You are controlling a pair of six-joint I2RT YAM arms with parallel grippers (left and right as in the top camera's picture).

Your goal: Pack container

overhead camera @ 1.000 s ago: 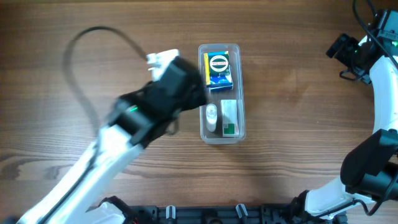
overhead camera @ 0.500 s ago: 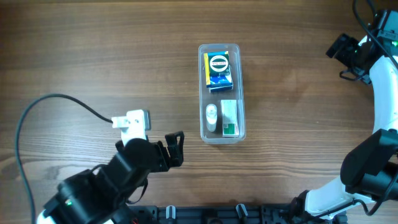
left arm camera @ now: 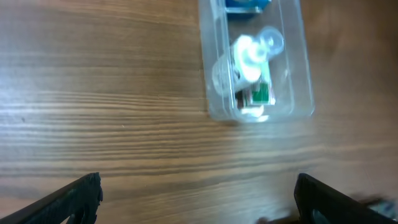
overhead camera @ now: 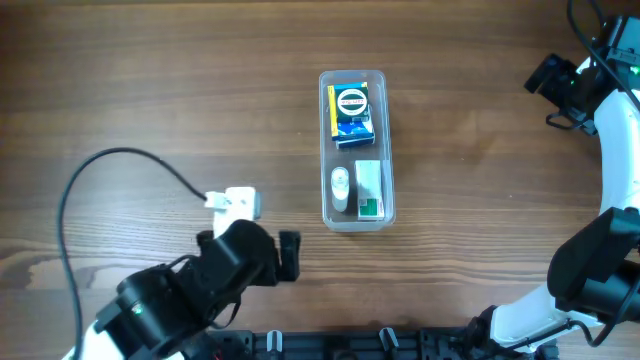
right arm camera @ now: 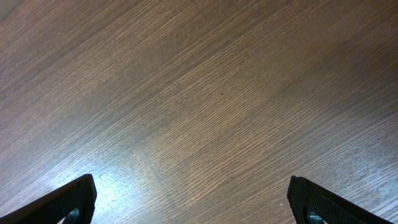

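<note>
With your left gripper (left arm camera: 199,202) and right gripper (right arm camera: 193,199) both spread wide and empty, a low sweep from seven o'clock could knock the container (overhead camera: 322,150) askew.

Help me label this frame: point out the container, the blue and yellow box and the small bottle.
container (overhead camera: 323,130): overhead view, its left long wall.
blue and yellow box (overhead camera: 350,112): overhead view, its top face.
small bottle (overhead camera: 340,190): overhead view, its body.
</note>
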